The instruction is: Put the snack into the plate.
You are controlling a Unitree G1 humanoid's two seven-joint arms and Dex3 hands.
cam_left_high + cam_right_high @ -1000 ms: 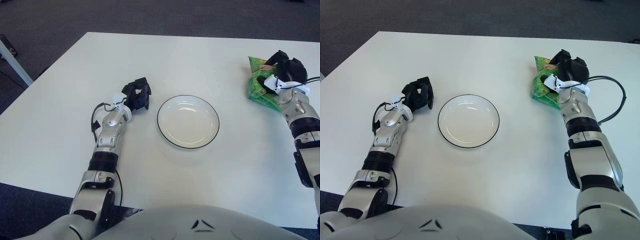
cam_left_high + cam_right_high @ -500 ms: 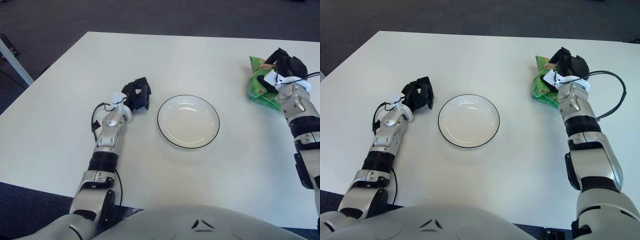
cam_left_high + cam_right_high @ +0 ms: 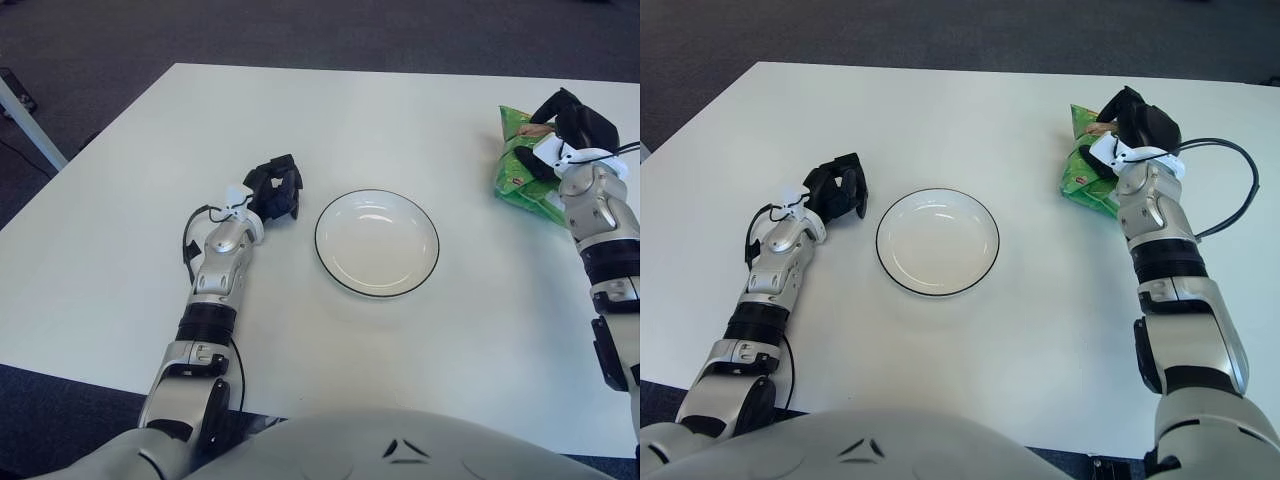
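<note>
Right hand (image 3: 1130,125) sits over the green snack (image 3: 1083,170), well right of the plate (image 3: 937,242) on the white worktop (image 3: 970,110), fingers curled around the bag's far end. Left hand (image 3: 837,188) shows just left of the plate, fingers curled, holding nothing.

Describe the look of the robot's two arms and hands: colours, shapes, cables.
Both arms are built of silver-grey metallic segments with black joint bands. The left hand and the right hand are black with stubby fingers, each joined to the arm by a white wrist piece. A short black cable loops beside the left wrist; a longer black cable arcs outward from the right wrist. No markings are legible.
</note>
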